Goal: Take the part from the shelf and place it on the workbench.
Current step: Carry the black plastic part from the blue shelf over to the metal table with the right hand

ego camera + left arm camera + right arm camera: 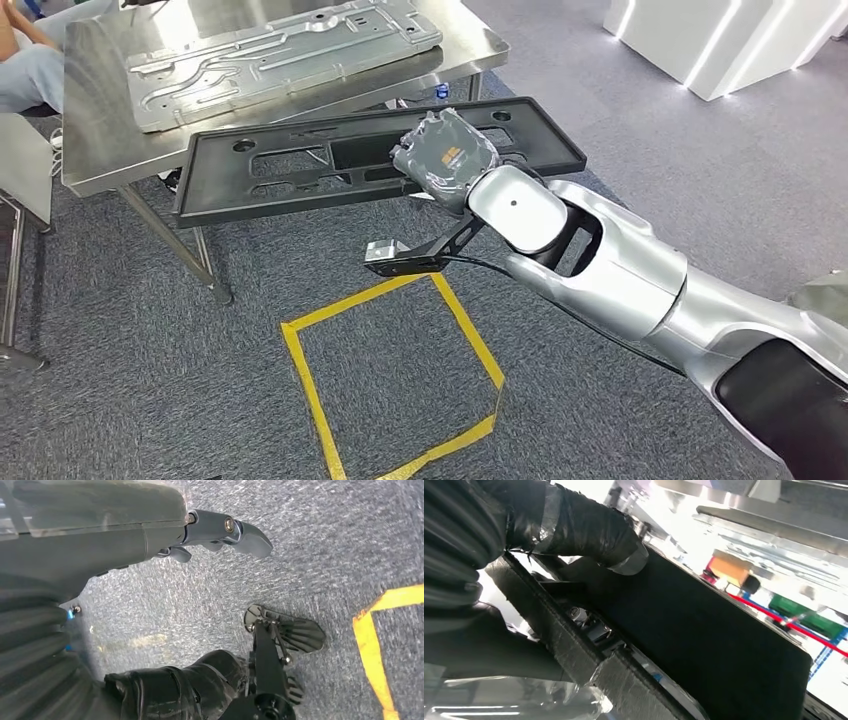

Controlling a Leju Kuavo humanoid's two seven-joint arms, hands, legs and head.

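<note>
right hand (447,158): clamped on the near long edge of the black part (300,165), somewhat right of its middle; the right wrist view shows the thumb wrapped over the panel's rim.
part: a long flat black panel carried in the air, level or nearly so, most of its length reaching out to the hand's left.
workbench (95,120): just beyond the hand; the panel's far edge overlaps the bench's near edge in the head view, though whether it touches cannot be told.
on the bench: a silver stamped plate (270,55) covers much of the top beyond the panel.
left hand (220,532): hangs over grey carpet, fingers apart, holding nothing.
risk: a one-sided grip on a long panel may let the free end sag or twist out.
risk: the panel could strike the bench edge or land on the silver plate.
bystander: a person's leg (30,75) sits far left of the hand.
</note>
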